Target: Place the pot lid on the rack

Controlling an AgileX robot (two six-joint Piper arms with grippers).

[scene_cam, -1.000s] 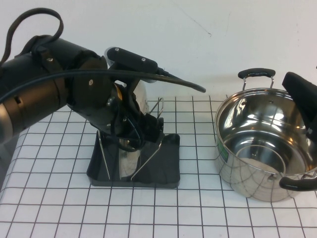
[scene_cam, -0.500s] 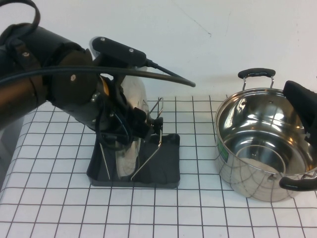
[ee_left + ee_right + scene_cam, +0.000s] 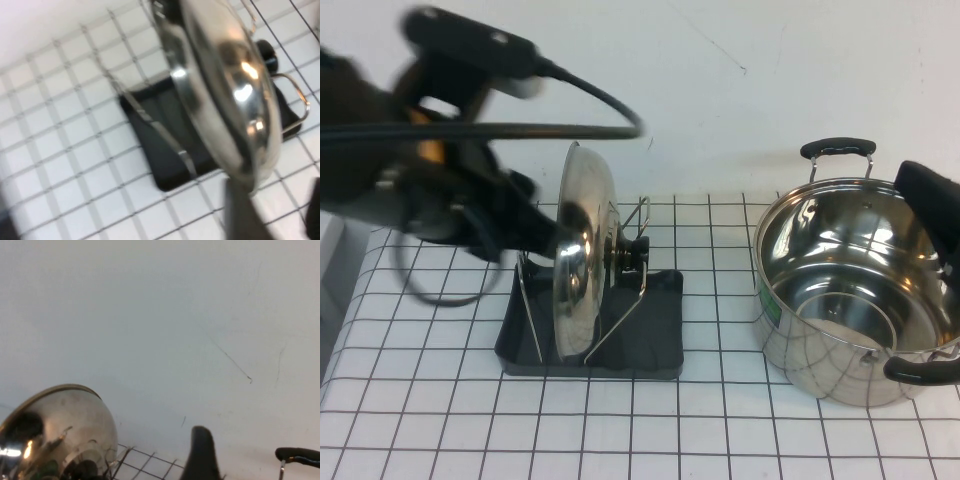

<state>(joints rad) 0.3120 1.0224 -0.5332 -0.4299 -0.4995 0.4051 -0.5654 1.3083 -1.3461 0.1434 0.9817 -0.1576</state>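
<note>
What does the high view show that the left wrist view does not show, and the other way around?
Only the high view shows the steel pot at the table's right, the right hand parked beside its rim, and the blurred left arm to the left of the rack. Only the left wrist view shows the left hand close up, its dark fingers apart and free of the lid. Both show the pot lid standing on edge in the rack, with its black knob, on the checked table.
</note>
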